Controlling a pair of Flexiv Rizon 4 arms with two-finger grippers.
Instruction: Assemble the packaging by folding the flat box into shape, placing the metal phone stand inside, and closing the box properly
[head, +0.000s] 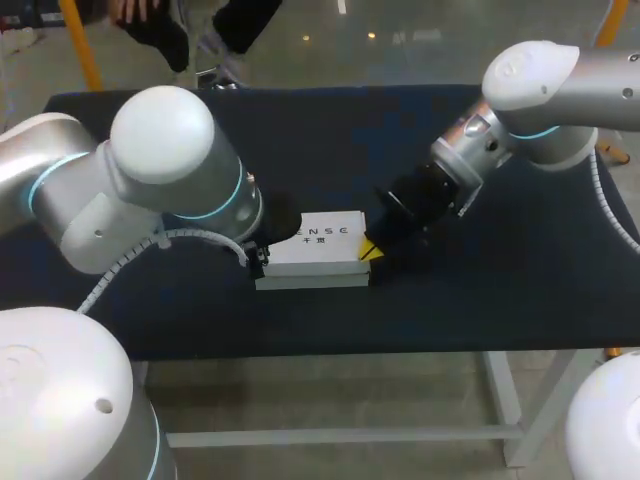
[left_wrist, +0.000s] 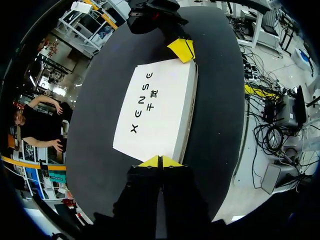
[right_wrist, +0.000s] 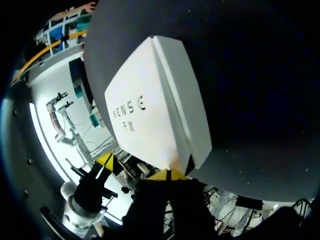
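Note:
A white box with dark lettering on its lid lies closed and flat in the middle of the dark table. My left gripper is at the box's left end, its yellow tips pressed together against that end of the box, as the left wrist view shows. My right gripper is shut at the opposite end, tips touching the box's edge. Each wrist view shows the other gripper beyond the box. No phone stand is visible.
The table's dark cloth lies bare around the box on every side. The front edge of the table is a short way in front of the box.

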